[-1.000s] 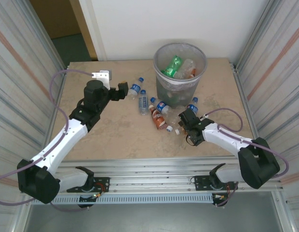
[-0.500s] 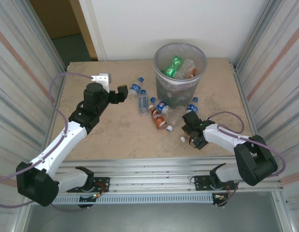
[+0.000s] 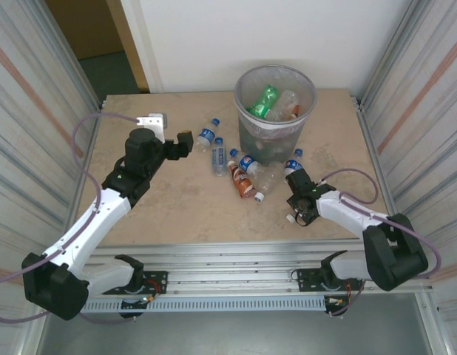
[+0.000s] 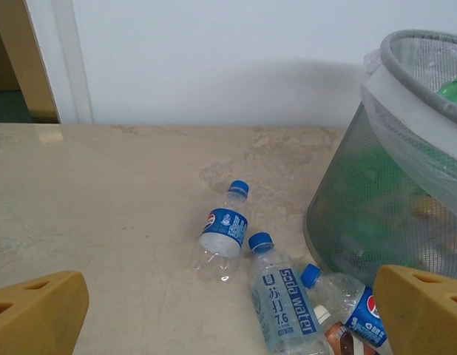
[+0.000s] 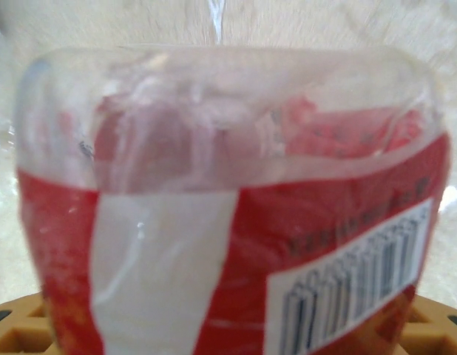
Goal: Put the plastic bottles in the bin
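Several plastic bottles lie left of and in front of the bin [image 3: 275,144]: a blue-label one [image 3: 207,134], a soda-water one [image 3: 219,157], an orange-brown one [image 3: 242,181] and a clear one [image 3: 267,177]. More bottles lie inside the bin. My left gripper [image 3: 173,133] hovers open just left of them; its wrist view has the blue-label bottle [image 4: 222,233], the soda-water bottle [image 4: 284,303] and the bin [image 4: 376,222] ahead. My right gripper [image 3: 293,181] is low in front of the bin, its fingers shut against a clear red-labelled bottle [image 5: 228,185]. A blue-capped bottle [image 3: 293,160] lies just beyond it.
The bin stands at the back middle of the beige table [image 3: 169,200]. Corrugated metal walls [image 3: 36,111] close in both sides. A cable [image 3: 350,174] loops off the right arm.
My right gripper has moved right and away from the bin and its fingers have closed in on the red-labelled bottle. The left gripper has shifted slightly and stays open.
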